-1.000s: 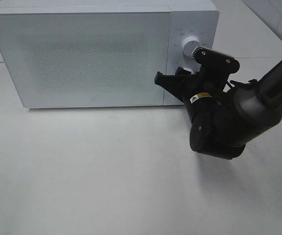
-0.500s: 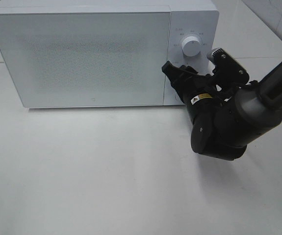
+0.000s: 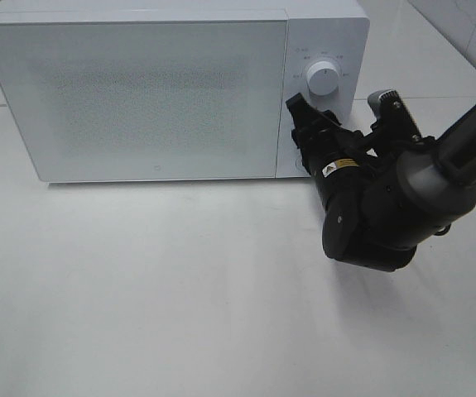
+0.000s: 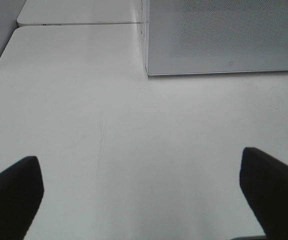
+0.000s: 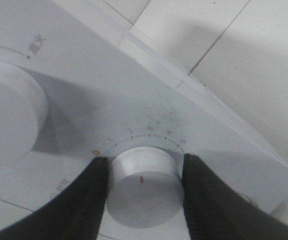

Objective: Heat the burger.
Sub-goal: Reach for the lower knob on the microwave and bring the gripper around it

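Burger is not seen in any view. Microwave door is closed and frosted, so nothing inside can be made out; the burger is judged to be in there.

Right gripper is clamped on the lower knob, one finger against each side. The knob's red mark is pointed off zero, roughly mid-scale. The upper knob is left alone. Step is judged as timer setting, late in the task.

Left gripper is held wide open over bare table, near the microwave's corner, with nothing between the jaws.

Handling, as a judgement only: the burger is expected to be light, soft and stacked, so it is easily crushed and the layers can be sheared apart. The bun may be slick, and hot once heated. A low grip across the sides is advised, spanning bun and patty together, with light force. No pinch on the dome.
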`<action>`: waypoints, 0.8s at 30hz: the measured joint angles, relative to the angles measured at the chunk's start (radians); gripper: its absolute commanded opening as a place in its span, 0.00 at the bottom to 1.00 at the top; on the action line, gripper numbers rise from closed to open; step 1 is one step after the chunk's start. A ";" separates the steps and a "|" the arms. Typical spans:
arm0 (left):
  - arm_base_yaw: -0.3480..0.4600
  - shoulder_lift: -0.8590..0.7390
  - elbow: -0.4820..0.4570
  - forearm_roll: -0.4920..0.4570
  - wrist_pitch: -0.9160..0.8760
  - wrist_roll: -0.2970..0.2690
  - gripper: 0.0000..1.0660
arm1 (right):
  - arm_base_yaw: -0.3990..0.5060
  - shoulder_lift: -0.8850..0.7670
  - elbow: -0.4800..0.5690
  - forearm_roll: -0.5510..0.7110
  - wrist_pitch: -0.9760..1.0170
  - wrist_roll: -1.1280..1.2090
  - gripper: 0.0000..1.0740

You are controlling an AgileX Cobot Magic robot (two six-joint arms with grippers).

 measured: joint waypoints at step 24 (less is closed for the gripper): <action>0.000 0.000 0.000 0.000 0.000 0.000 0.94 | 0.000 0.000 0.000 0.011 0.007 0.482 0.00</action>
